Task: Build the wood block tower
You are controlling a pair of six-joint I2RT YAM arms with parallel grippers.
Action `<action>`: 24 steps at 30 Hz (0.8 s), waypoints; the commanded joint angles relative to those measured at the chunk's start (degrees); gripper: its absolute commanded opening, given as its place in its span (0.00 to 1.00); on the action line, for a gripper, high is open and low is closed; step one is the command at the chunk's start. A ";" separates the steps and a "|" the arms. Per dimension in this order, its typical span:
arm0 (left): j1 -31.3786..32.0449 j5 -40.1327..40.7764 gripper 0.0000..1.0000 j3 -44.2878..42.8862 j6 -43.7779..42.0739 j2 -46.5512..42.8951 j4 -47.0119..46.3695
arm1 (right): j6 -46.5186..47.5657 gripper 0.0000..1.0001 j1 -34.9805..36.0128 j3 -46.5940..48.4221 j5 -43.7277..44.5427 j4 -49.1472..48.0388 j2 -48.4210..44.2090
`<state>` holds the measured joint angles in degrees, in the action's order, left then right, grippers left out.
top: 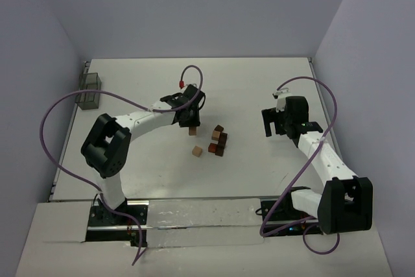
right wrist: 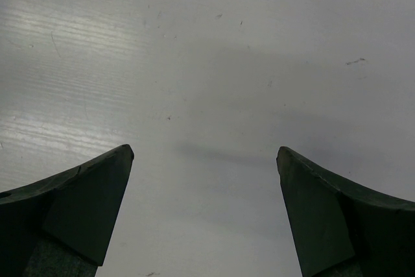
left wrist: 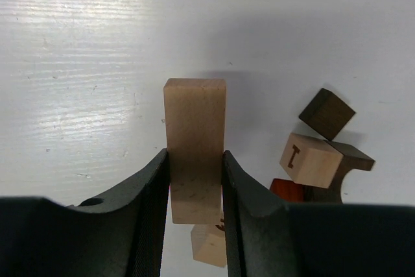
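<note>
- The left gripper (left wrist: 196, 155) clamps a long tan block (left wrist: 194, 111) by its flat sides, just beside the block pile (top: 218, 141) at mid-table.
- The right gripper (right wrist: 204, 160) hangs wide open, well apart.
- The wood is probably light, stiff and smooth, so squeeze opposite flat faces.

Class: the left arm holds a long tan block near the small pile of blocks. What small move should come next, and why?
Probably carry the long tan block a little to the robot's right, toward the block pile. The left gripper grips it beside the pile rather than over it; the right gripper hangs open, empty.
</note>
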<state>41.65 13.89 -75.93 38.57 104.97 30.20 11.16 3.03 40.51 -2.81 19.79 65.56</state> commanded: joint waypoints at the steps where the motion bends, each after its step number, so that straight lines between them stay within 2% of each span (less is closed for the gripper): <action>1: 0.35 0.17 0.00 -2.82 1.33 3.15 0.91 | -0.52 1.00 0.49 2.73 0.35 -0.46 0.53; 12: -0.93 1.69 0.01 -4.77 0.81 8.90 1.37 | -0.59 1.00 0.49 2.73 0.20 -0.54 1.36; 16: -1.24 1.56 0.10 -5.83 0.64 10.76 1.73 | -0.70 1.00 0.49 2.82 0.18 -0.45 1.40; 24: -1.82 0.82 0.17 -7.29 0.73 13.81 2.57 | -0.70 1.00 0.49 2.80 0.28 -0.37 1.50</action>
<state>40.32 14.78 -81.57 38.79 116.23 31.70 10.97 3.03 40.51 -2.79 19.79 66.98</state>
